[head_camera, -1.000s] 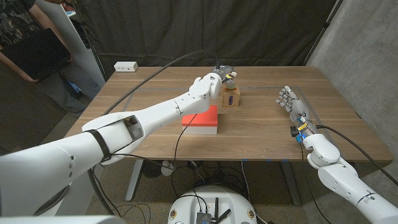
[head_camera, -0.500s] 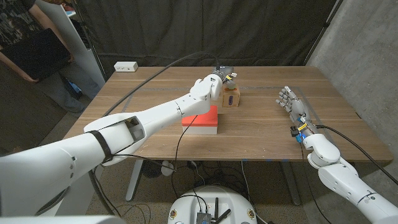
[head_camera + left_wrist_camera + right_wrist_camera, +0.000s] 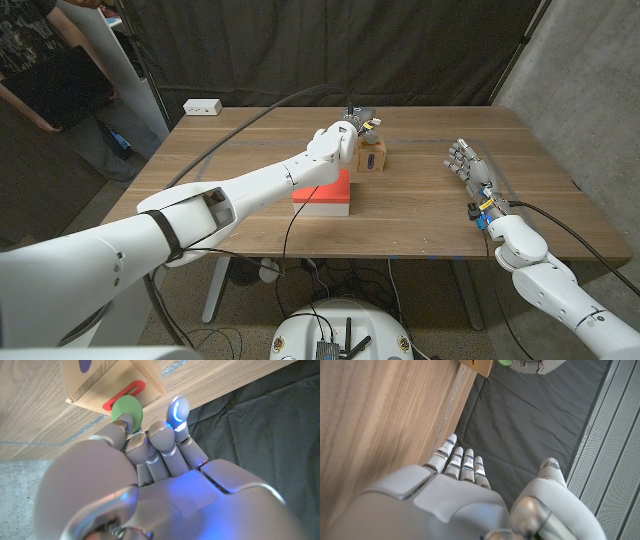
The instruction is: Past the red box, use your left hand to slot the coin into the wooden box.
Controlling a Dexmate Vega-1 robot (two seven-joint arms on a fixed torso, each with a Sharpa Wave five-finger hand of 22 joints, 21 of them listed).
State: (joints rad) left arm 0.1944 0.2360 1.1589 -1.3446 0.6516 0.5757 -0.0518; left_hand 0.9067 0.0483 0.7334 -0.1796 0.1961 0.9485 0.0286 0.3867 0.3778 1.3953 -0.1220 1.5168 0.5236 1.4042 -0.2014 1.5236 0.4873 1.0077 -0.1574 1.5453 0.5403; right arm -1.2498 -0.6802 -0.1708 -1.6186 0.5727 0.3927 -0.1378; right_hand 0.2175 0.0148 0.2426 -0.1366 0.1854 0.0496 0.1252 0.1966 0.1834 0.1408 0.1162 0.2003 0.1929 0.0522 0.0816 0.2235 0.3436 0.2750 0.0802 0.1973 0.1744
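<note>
The small wooden box [image 3: 371, 157] stands on the table just past the red box [image 3: 323, 191]. My left hand [image 3: 357, 126] hovers over the wooden box's top, reaching across the red box. In the left wrist view this left hand [image 3: 145, 450] pinches a green coin [image 3: 126, 409] right by a red-rimmed slot [image 3: 125, 395] in the wooden box [image 3: 107, 382]. My right hand [image 3: 470, 163] stands at the table's right side with fingers stretched out and nothing in it; the right wrist view shows the same right hand [image 3: 465, 485].
A white power strip [image 3: 202, 106] lies at the table's far left corner. A person stands past the table's left edge [image 3: 50, 70]. A black cable [image 3: 250, 120] runs along my left arm. Bare tabletop [image 3: 430, 200] lies between the boxes and my right hand.
My left hand has stayed in place over the wooden box. The right hand has stayed still.
</note>
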